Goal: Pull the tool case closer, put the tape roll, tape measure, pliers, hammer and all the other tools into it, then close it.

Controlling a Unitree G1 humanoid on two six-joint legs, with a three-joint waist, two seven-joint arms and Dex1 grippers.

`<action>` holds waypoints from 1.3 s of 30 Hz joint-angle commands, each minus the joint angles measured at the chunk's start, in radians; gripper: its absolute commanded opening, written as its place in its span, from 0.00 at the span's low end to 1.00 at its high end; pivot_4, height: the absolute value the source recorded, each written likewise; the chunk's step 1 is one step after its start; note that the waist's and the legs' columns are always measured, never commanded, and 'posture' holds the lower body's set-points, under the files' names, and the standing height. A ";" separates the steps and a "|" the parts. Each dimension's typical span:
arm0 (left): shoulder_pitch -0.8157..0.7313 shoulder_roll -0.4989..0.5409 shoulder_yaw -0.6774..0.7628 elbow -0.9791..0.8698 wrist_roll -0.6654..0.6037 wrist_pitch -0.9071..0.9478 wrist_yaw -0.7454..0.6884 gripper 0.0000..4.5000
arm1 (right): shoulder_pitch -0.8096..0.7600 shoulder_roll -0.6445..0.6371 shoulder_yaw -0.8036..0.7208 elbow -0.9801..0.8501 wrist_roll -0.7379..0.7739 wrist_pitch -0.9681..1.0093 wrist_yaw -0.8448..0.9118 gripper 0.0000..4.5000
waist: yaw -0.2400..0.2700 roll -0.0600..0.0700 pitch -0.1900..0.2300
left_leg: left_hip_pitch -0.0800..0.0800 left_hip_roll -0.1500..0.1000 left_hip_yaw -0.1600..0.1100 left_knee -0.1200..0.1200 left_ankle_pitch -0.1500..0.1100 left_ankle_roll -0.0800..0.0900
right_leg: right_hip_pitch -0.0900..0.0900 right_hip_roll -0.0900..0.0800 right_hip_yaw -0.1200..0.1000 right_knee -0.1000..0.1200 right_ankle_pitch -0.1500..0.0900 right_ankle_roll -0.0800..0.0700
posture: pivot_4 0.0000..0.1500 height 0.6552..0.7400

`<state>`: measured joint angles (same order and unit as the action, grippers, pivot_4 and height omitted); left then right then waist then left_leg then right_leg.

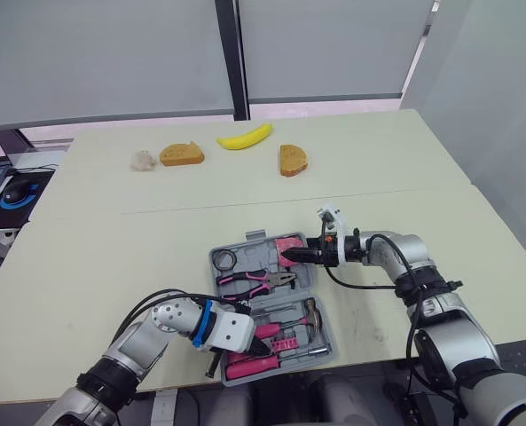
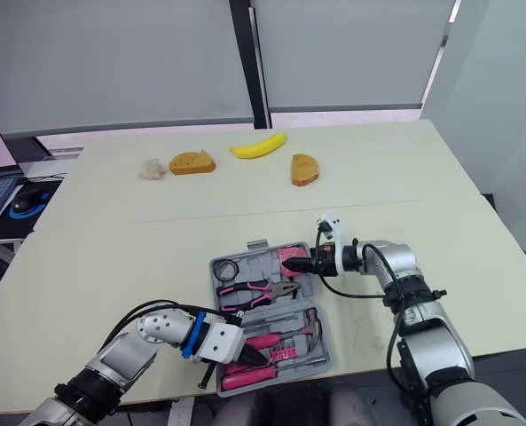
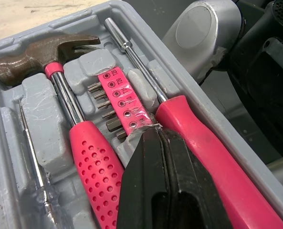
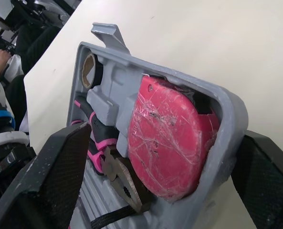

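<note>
L gripper (image 3: 158,140) pinched shut, empty, over near half of case (image 1: 216,271); tools (image 1: 254,280) look all in, R gripper (image 1: 287,257) spread round its tape measure (image 4: 165,143) corner, only closing left

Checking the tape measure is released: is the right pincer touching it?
Apart. Right wrist view: open fingers straddle the tool case, gaps either side of the tape measure.

Silver arms (image 1: 449,333), black cables (image 1: 360,287), blue-cuffed left hand (image 1: 264,349)
</note>
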<state>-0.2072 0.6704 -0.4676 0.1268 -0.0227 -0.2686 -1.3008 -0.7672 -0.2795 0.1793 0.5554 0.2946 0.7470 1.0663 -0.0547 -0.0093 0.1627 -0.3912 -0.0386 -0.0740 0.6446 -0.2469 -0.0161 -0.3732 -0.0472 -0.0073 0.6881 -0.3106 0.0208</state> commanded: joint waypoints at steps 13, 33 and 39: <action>0.048 0.023 0.003 0.000 0.024 0.075 0.018 0.00 | 0.018 -0.153 0.131 -0.466 0.015 0.028 0.156 0.99 | 0.008 0.001 0.000 | -0.001 0.000 -0.001 0.000 0.000 0.000 | 0.000 0.000 0.000 -0.001 0.000 0.000 | 1.00 1.00; 0.465 0.381 0.488 -0.427 -0.477 0.532 -0.083 0.00 | 0.087 -0.359 0.229 -0.894 0.030 0.109 0.127 0.99 | 0.024 -0.001 0.002 | -0.008 -0.001 -0.002 0.000 0.000 0.000 | -0.005 -0.003 -0.003 -0.007 0.000 0.000 | 1.00 1.00; 0.521 0.418 0.545 -0.362 -0.436 0.546 -0.073 0.00 | 0.142 -0.484 0.199 -1.096 0.083 0.169 0.139 0.99 | 0.035 0.000 0.004 | -0.009 -0.001 -0.002 -0.001 0.000 0.000 | -0.005 -0.004 -0.004 -0.007 0.000 0.000 | 1.00 1.00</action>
<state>0.3158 1.0794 0.0546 -0.2521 -0.4741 0.2905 -1.3769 -0.6316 -0.7328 0.4156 -0.4546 0.3439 0.8965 1.1951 -0.0197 -0.0097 0.1664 -0.3998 -0.0403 -0.0761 0.6441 -0.2472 -0.0161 -0.3777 -0.0520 -0.0115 0.6808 -0.3107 0.0209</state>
